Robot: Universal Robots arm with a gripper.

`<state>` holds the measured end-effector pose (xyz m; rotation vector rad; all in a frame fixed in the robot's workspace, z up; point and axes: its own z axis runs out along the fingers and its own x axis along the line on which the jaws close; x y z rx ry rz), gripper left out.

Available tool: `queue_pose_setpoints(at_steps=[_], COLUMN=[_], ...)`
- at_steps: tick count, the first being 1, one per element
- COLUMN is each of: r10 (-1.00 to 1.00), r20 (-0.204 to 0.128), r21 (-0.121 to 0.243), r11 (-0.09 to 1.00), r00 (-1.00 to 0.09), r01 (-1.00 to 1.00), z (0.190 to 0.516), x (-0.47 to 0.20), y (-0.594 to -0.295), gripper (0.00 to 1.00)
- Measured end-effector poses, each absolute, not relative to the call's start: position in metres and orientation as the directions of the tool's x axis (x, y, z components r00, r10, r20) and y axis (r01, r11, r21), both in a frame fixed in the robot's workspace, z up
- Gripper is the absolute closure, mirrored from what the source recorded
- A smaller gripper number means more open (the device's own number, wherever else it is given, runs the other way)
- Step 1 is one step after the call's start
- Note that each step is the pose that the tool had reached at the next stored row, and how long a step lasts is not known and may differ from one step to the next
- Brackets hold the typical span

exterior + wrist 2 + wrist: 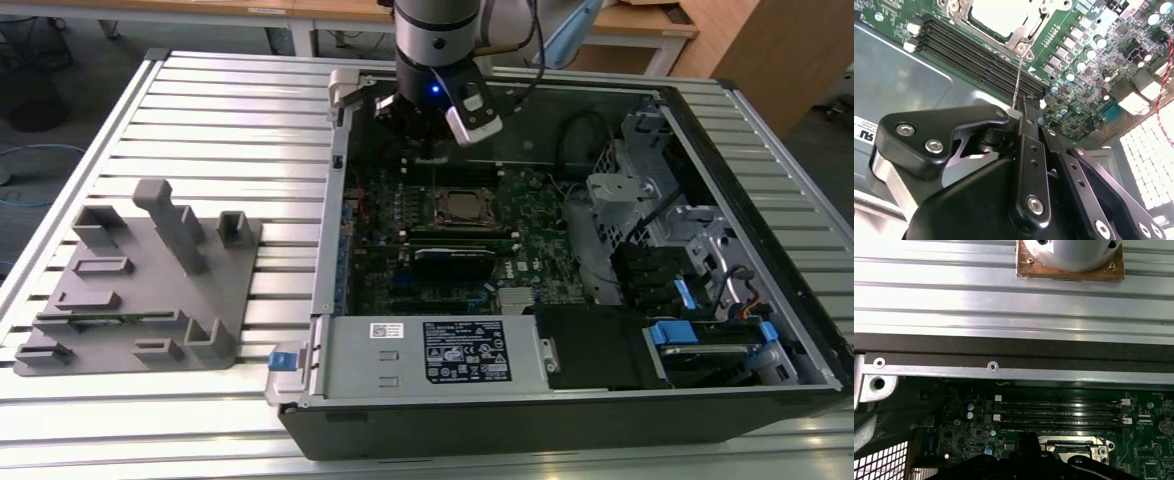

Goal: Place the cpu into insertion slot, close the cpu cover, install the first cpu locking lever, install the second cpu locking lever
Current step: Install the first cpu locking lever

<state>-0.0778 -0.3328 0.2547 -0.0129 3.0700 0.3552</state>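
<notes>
The cpu [465, 206] lies in the insertion slot on the green board, its pale face [999, 15] showing through the silver cpu cover [1026, 37], which lies flat over it. A thin wire locking lever [1017, 80] rises from the socket's corner to my gripper's tips. My gripper [1021, 112] hangs just beyond the socket's far side [430, 150], its black fingers shut together with the lever's free end at them. I cannot tell whether the lever is pinched or only touched. The socket frame [1074, 442] also shows in the first wrist view.
Black memory slots [979, 55] run between the socket and the case wall. A grey power-supply box [427, 352] fills the case's near side and a drive cage [641, 200] stands on the exterior view's right. A grey fixture [140, 290] sits on the slatted table [227, 110].
</notes>
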Motion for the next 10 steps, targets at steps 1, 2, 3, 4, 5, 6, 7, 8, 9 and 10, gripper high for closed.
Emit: queue_pose_setpoints(at_steps=[1, 2, 3, 4, 5, 6, 7, 8, 9, 10], r10=[-0.002, -0.002, -0.003, -0.003, -0.003, -0.002, -0.002, -0.002, -0.002, -0.002], r20=[-0.052, -0.052, -0.052, -0.052, -0.052, -0.052, -0.051, -0.051, -0.051, -0.051], r21=[0.228, 0.228, 0.228, 0.228, 0.228, 0.228, 0.228, 0.228, 0.228, 0.228], r11=[0.974, 0.974, 0.974, 0.974, 0.974, 0.974, 0.974, 0.974, 0.974, 0.974], r00=[-0.999, -0.999, -0.999, -0.999, -0.999, -0.999, -0.999, -0.999, -0.999, -0.999], r01=[-0.014, -0.014, -0.014, -0.014, -0.014, -0.014, -0.014, -0.014, -0.014, -0.014], z=[0.2547, 0.2547, 0.2547, 0.2547, 0.2547, 0.2546, 0.2546, 0.2546, 0.2545, 0.2545], x=[-0.0778, -0.0778, -0.0776, -0.0771, -0.0764, -0.0754, -0.0744, -0.0732, -0.072, -0.0708], y=[-0.3328, -0.3328, -0.3328, -0.3328, -0.3327, -0.3327, -0.3328, -0.3328, -0.3327, -0.3328], gripper=[0.89, 0.89, 0.89, 0.89, 0.89, 0.89, 0.89, 0.89, 0.89, 0.89])
